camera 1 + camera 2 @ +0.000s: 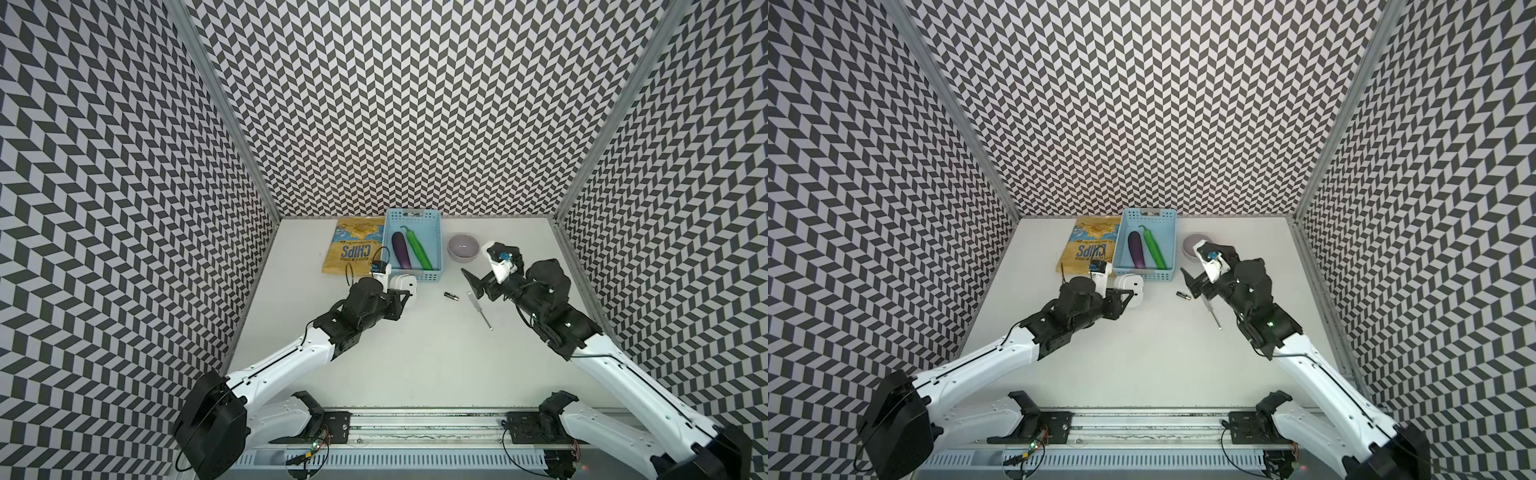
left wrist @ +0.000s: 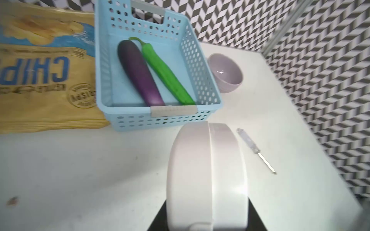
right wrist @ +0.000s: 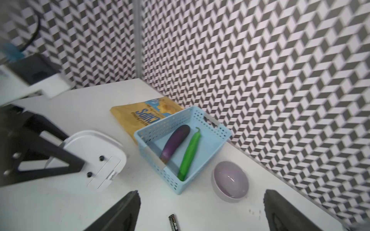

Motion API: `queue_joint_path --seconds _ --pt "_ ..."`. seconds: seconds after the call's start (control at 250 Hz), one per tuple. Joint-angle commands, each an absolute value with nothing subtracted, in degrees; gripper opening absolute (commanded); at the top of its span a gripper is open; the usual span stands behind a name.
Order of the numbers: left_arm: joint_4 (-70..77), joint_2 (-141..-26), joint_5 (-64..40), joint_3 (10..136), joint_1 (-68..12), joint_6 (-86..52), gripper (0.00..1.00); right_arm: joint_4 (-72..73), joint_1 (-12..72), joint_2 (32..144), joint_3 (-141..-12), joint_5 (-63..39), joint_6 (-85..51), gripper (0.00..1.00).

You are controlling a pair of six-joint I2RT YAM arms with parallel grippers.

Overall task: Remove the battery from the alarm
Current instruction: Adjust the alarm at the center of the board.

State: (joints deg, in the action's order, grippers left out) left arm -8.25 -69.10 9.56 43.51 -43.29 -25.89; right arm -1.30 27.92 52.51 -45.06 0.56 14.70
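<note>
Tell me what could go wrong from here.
1. The left gripper pinches the alarm by its flat faces. It may slip or tip against the blue basket right beside it.
2. The battery lies loose on the table and is a round cylinder. The open right gripper near it could nudge it rolling toward the screwdriver.

3 walls [image 1: 415,104] w/ black & white chevron pattern, grey metal corner posts [image 1: 224,108], plain white tabletop [image 1: 415,365], slotted rail [image 1: 415,459] along front edge, even light.

Yellow snack bag [image 2: 40,100] printed "CHIPS" in blue, smaller print illegible
</note>
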Motion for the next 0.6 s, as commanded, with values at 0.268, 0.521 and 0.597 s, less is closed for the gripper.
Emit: queue_joint_path --seconds 0.268,0.521,0.597 --pt "-39.6 -96.4 51.2 63.8 -61.7 -20.4 0.02 -9.2 27.7 43.4 -42.5 26.3 1.1 1.00" --pt "-45.1 -111.4 55.8 71.7 -67.0 -21.0 0.12 -10.9 27.5 42.2 -41.1 29.4 -0.8 1.00" --pt "-44.3 -112.9 54.6 72.4 -67.9 -20.9 0.28 -11.1 27.2 41.8 -40.7 30.0 -1.4 1.00"
